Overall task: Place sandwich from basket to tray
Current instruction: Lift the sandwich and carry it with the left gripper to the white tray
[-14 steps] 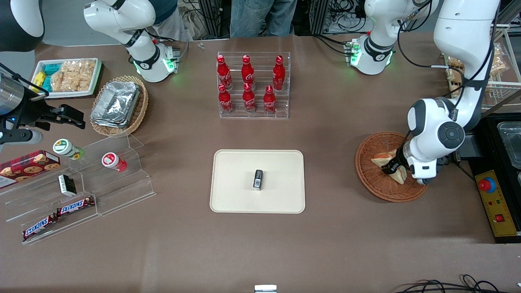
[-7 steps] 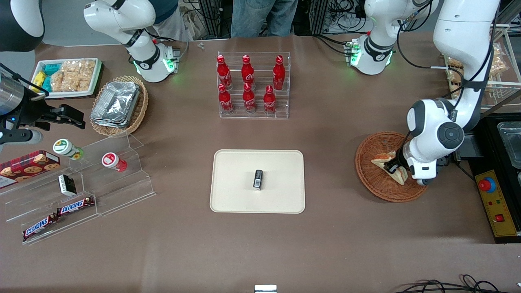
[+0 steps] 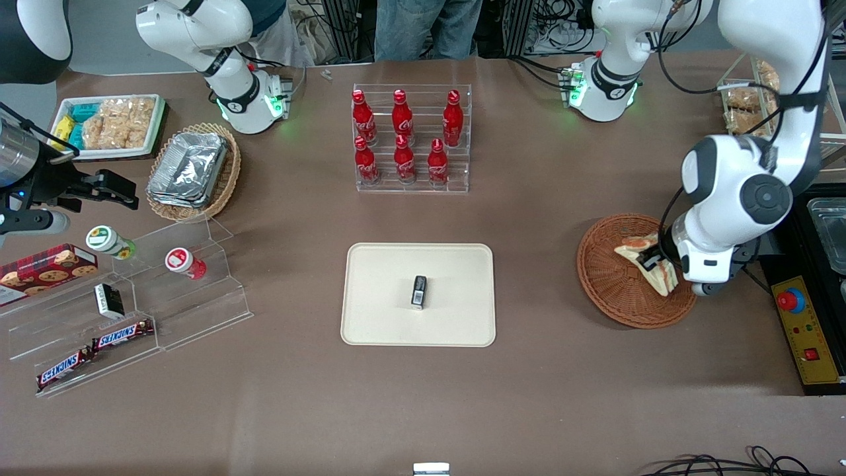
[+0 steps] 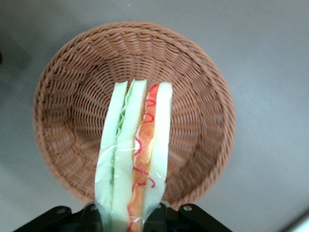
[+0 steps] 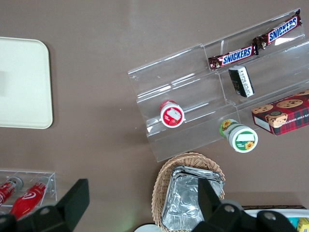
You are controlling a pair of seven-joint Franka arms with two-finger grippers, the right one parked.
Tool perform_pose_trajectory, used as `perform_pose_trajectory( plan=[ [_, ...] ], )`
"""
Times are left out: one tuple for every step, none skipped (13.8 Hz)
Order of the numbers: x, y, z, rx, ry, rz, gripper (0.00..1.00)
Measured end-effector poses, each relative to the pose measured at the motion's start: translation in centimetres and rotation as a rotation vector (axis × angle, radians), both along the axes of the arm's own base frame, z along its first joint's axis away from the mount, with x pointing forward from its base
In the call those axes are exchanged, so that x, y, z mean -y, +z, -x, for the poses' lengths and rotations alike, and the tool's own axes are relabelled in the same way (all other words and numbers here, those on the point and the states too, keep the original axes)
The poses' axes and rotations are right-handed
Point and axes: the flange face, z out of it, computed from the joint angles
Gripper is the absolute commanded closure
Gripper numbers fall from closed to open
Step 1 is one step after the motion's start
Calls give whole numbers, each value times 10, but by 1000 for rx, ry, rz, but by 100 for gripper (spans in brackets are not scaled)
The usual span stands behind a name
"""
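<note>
A: what's changed? the sandwich [image 3: 646, 266] looks higher now, off the basket [image 3: 611, 291] floor.

B: yep, gripper [image 3: 654, 263] is pinching it and has lifted. Carry to the tray [image 3: 377, 317] is next, I'd guess.

Colour record: gripper [image 3: 655, 264] black, on sandwich.
Sandwich [image 4: 136, 154]: pale white bread, green and red-orange filling. Basket [image 4: 63, 87]: reddish-brown weave. Tray [image 3: 383, 317]: cream.

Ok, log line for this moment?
phase: lift | pincer: shut on sandwich, above basket | tray: no sandwich yet
</note>
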Motion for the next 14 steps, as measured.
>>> perform_pose_trajectory(
  plan=[
    [9, 18, -3, -17, -47, 3, 100],
    [19, 34, -6, -29, -86, 6, 100],
    [32, 46, -8, -29, -120, 10, 100],
    [48, 54, -9, -20, -155, 16, 100],
    [69, 60, -8, -10, -195, 23, 100],
    [92, 63, -6, 0, -236, 32, 100],
    [119, 65, -4, 14, -283, 44, 100],
    [144, 67, -2, 34, -326, 59, 100],
    [168, 70, -2, 62, -363, 76, 100],
    [186, 71, -1, 89, -394, 93, 100],
    [202, 71, 0, 114, -420, 109, 100],
    [213, 71, 0, 132, -438, 121, 100],
    [225, 71, 1, 144, -456, 130, 100],
    [239, 70, 3, 150, -477, 138, 100]
  ],
)
